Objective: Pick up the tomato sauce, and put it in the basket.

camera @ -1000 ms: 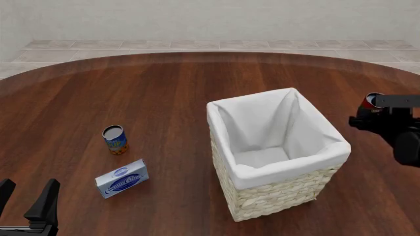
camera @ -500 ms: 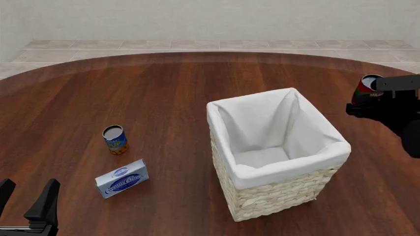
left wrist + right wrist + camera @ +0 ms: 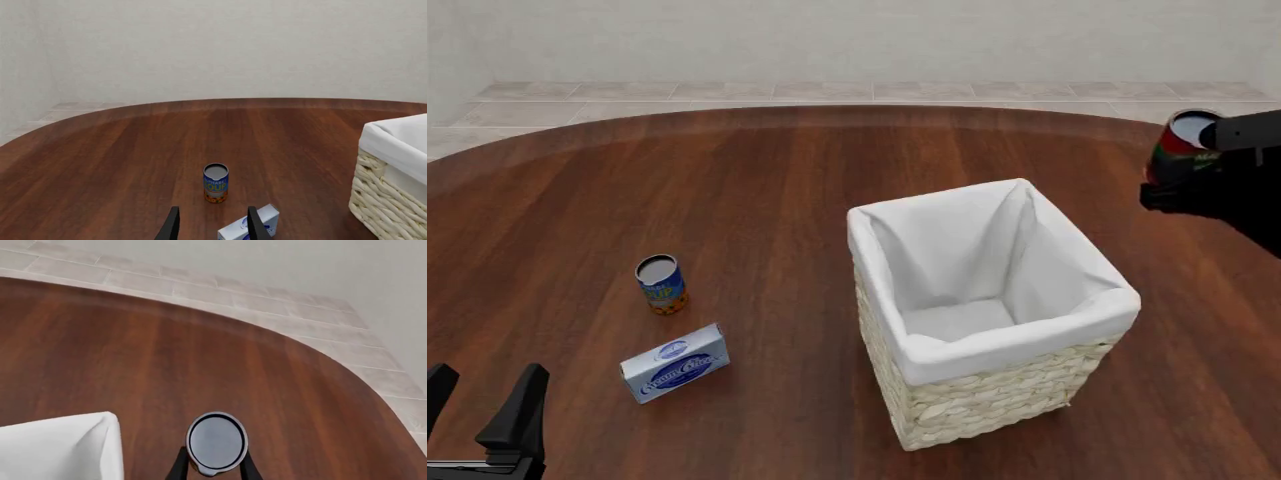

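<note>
**Sauce can gripped, held off to the basket's side**

Your right claw (image 3: pixel 212 467) is clenched on the tomato sauce (image 3: pixel 217 441); its wrist view shows both fingers against the can's sides and the grey lid facing the camera. The front view adds that the can (image 3: pixel 1178 143) hangs above the tabletop (image 3: pixel 747 200), beside the basket (image 3: pixel 988 310), not over it. Your left claw (image 3: pixel 210 227) stands released, with the blue-and-orange can (image 3: pixel 215 183) just ahead and a white box (image 3: pixel 257 226) at one finger.
</note>
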